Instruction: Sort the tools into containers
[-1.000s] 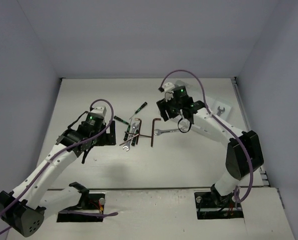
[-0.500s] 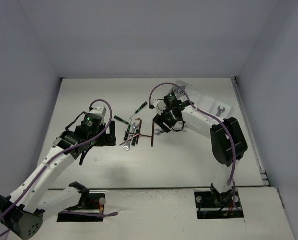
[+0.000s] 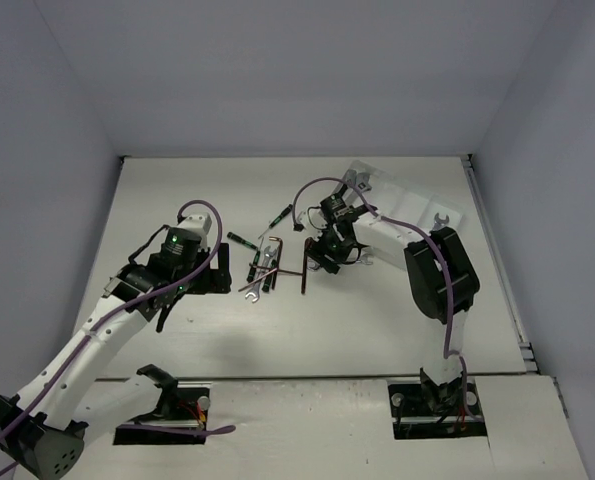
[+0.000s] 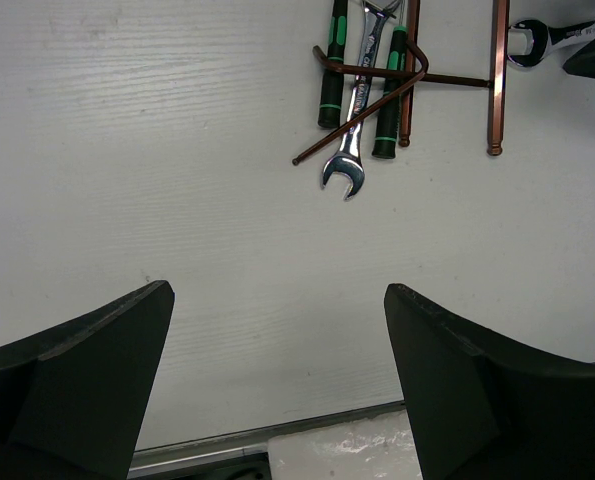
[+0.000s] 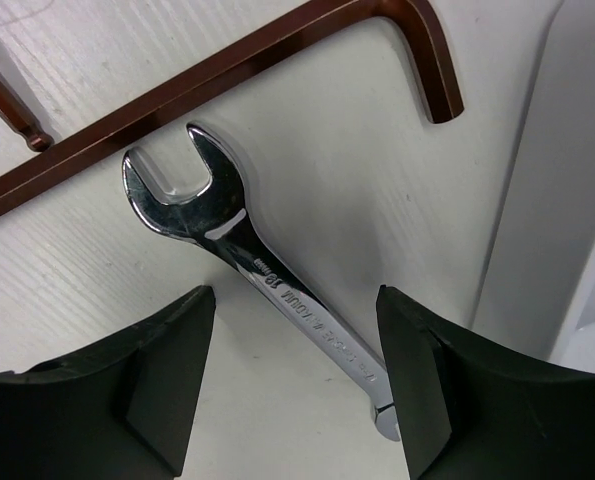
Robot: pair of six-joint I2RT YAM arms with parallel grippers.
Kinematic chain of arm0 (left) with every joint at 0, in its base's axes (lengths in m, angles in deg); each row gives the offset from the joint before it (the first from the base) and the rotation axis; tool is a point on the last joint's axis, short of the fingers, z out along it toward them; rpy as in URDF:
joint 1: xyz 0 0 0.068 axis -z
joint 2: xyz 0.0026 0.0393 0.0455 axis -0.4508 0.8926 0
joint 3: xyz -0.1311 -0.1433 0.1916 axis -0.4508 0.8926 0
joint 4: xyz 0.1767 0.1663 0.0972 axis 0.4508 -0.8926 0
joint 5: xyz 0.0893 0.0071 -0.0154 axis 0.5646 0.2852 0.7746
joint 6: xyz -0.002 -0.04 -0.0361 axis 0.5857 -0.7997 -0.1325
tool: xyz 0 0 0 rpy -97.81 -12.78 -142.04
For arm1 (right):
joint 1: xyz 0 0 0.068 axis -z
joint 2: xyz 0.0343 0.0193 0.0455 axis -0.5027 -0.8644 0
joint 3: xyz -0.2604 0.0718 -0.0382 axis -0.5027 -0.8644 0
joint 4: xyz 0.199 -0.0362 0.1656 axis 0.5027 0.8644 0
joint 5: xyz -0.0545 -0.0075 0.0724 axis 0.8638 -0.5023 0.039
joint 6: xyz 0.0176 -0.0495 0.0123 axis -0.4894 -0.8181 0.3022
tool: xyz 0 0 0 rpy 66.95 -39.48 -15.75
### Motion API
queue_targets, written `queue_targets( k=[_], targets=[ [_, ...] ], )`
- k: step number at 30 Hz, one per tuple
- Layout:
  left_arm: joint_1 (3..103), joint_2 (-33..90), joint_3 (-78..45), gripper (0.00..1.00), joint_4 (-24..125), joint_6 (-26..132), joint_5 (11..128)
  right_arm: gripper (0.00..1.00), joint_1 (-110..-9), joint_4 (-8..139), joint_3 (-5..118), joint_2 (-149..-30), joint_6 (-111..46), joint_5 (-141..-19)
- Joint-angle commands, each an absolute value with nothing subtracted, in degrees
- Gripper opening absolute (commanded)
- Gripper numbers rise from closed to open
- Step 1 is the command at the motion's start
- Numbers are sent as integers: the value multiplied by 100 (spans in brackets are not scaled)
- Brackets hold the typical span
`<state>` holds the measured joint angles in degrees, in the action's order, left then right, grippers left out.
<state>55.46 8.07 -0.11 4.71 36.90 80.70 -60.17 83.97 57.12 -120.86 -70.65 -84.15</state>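
Straddling the silver open-end wrench [image 5: 247, 255], which lies flat on the white table [image 5: 357, 150] beside the reddish-brown L-shaped hex key [image 5: 227, 85], the right gripper [image 5: 292, 345] has its jaws apart, seemingly not touching it yet. Closing off-centre could skid the thin shank or snag that key. The left gripper [image 4: 277, 380] hangs wide apart, empty.

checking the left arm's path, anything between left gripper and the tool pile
No. The left wrist view shows only bare table between the left gripper and the tool pile.
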Motion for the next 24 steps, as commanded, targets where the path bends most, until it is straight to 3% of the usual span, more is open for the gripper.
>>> queue_targets(
  k=[1, 11, 24],
  targets=[
    [5551, 790, -18, 85, 693, 3775, 8081, 62, -6156, 8534, 5730, -12198, -7075, -8484],
    [5553, 892, -107, 85, 693, 3926, 8081, 55, -6315, 8818, 5646, -12614, -6891, -8574],
    [5545, 901, -81, 85, 693, 4021, 8090, 35, -6455, 9158, 5231, -12556, -5124, -8830]
  ],
)
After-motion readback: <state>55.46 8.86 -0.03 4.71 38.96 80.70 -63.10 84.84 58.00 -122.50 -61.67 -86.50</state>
